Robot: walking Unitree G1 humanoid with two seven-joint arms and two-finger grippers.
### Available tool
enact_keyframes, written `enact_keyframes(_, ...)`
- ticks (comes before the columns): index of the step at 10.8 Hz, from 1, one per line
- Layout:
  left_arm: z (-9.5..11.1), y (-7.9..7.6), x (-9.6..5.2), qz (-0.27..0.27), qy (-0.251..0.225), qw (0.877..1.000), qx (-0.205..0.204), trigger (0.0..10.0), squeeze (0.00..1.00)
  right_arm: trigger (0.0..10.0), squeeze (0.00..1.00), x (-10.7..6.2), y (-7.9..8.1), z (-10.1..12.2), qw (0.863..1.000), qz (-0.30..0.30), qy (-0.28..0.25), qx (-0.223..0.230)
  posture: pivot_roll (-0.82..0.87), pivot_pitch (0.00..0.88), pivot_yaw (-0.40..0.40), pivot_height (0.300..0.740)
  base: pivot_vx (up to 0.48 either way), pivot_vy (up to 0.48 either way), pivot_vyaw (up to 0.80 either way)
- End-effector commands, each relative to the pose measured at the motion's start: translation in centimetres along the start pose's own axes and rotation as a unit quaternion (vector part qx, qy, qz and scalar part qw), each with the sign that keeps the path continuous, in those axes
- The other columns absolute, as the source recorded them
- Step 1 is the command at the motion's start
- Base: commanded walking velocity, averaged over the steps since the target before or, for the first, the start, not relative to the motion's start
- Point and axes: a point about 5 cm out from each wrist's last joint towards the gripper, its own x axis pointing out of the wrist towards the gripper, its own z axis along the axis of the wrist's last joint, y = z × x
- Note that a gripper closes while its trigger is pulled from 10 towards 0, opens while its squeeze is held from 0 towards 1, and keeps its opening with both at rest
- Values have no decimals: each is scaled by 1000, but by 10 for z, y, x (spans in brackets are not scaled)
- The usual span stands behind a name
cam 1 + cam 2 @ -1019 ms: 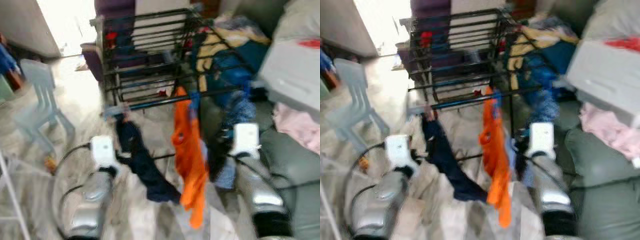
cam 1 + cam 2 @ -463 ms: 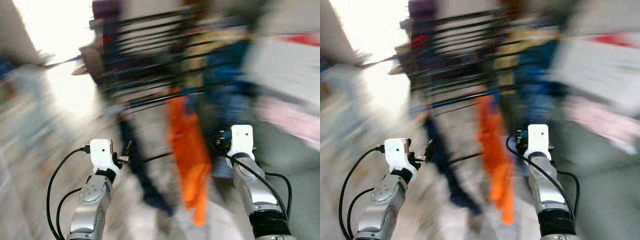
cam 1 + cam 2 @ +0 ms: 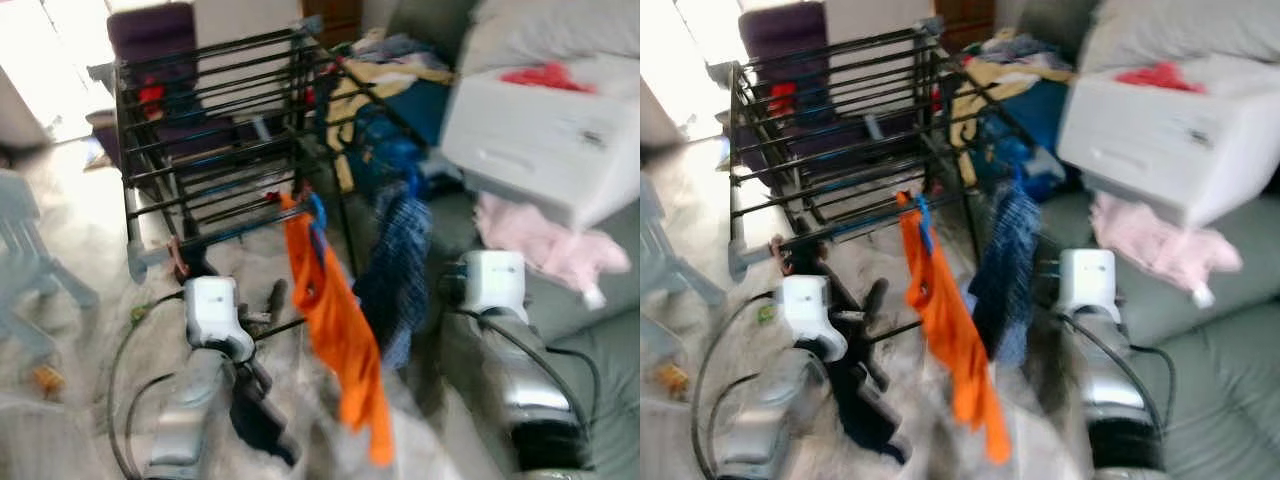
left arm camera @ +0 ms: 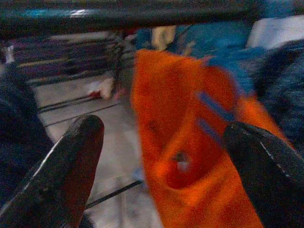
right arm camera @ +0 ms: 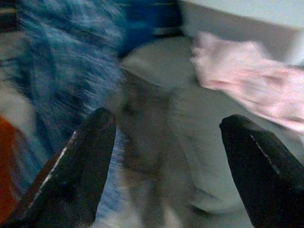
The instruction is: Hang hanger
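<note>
A black drying rack stands ahead on the floor. From its lowest front rail hangs an orange garment on a blue hanger, with a blue plaid garment to its right and a dark navy one low on its left. My left gripper is open, just left of the orange garment and below the rail. My right gripper is open beside the plaid garment, with nothing between its fingers.
A grey-green sofa on the right carries a white storage box and a pink cloth. Loose clothes are piled behind the rack. A pale blue child's chair stands at the left, a purple chair at the back.
The whole picture has shifted and the blur has eased, so the camera moved. Both arms stay raised before the hanging garments, and the orange garment still hangs on the rail.
</note>
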Motion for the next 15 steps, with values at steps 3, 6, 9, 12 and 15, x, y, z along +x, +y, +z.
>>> enact_keyframes(3, 2, -3, 2, 4, -1, 1000, -4, 10000, 0, 10000, 0, -1, -5, -2, 1000, 4, 2, 0, -112, 0, 94, 740, 107, 398, 0)
enact_keyframes(6, 2, -4, 2, 3, 3, 1000, -3, 10000, 0, 10000, 0, -4, -3, 9, 999, 13, -46, -20, -115, 0, 97, 740, 0, 0, 0)
enact_keyframes(9, 1, -4, 2, 6, 8, 1000, -2, 10000, 0, 10000, 0, -10, 3, 19, 996, 30, -73, -35, -117, 0, 98, 740, 0, 0, 0)
enact_keyframes(12, -2, -5, 2, 5, 17, 1000, 0, 10000, 0, 10000, 0, -14, 17, -1, 995, 93, -9, -19, -119, 0, 97, 740, 0, 0, 0)
enact_keyframes(15, -4, -6, 4, 4, 31, 1000, 6, 10000, 0, 10000, 0, 0, 11, -22, 989, 128, 62, -39, -115, 0, 101, 740, 0, 0, 0)
